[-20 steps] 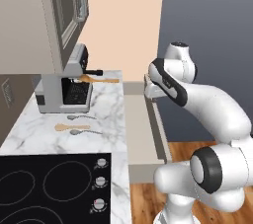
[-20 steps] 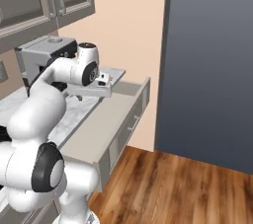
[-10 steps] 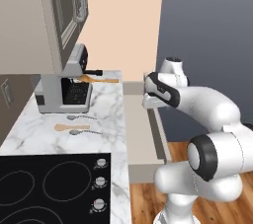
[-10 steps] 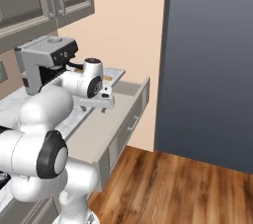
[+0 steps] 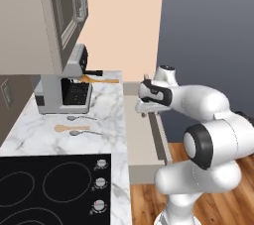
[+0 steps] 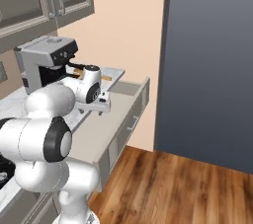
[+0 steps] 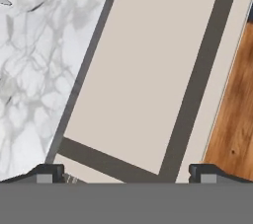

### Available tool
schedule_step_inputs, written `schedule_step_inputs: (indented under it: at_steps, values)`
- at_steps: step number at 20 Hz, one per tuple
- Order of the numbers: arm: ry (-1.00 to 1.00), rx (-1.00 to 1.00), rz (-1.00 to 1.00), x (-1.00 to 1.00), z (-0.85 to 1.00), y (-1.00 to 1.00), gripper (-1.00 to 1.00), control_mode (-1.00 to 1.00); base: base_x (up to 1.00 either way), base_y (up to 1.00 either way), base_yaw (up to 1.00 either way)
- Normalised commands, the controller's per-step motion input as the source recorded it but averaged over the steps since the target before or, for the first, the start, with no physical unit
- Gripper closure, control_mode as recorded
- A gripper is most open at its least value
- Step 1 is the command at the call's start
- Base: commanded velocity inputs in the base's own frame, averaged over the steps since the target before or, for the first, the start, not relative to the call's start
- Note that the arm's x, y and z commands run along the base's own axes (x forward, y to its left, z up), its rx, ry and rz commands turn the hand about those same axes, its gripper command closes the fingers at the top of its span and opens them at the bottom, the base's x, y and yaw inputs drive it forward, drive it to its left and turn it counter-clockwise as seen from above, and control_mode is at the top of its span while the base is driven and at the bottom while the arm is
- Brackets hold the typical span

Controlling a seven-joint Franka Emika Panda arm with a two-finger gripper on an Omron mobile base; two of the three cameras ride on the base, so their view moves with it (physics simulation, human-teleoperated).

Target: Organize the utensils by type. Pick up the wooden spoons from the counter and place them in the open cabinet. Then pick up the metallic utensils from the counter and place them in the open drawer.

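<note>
The gripper [image 7: 126, 171] is held fully open and empty above the pale-floored open drawer [image 5: 140, 135], while a pale tan wooden spoon [image 5: 65, 128] is seen lying flat on the marble counter [image 5: 106, 115] before the coffee machine [image 5: 63, 88], its long axis running across the counter between two silver spoons [image 5: 80, 118].

A grey coffee machine [image 5: 63, 88] stands beyond a black cooktop [image 5: 49, 187]; wood floor [image 6: 183, 188] lies below.

Peach wall [image 5: 124, 16] meets a tall dark grey panel [image 6: 212, 55] (flat, unmarked); wood-plank floor [image 6: 173, 188] below, black cooktop [image 5: 44, 189] nearby.
</note>
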Motion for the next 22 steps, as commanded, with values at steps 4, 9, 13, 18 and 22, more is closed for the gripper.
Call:
schedule_step_inputs:
  at_steps: [4, 9, 13, 18, 22]
  values:
    - [0.01, -0.02, -0.03, 0.37, -0.31, 0.02, -1.00, -1.00, 0.00, 0.00, 0.00]
    - [-0.01, 0.00, -0.01, 0.22, -0.29, -0.21, -1.00, -1.00, 0.00, 0.00, 0.00]
    - [-0.01, 0.00, -0.01, 0.23, -0.31, -0.09, -1.00, -1.00, 0.00, 0.00, 0.00]
    - [0.00, 0.00, 0.00, 0.18, -0.34, -0.04, -1.00, -1.00, 0.00, 0.00, 0.00]
    - [0.00, 0.00, -0.01, 0.07, -0.26, -0.07, -1.00, -1.00, 0.00, 0.00, 0.00]
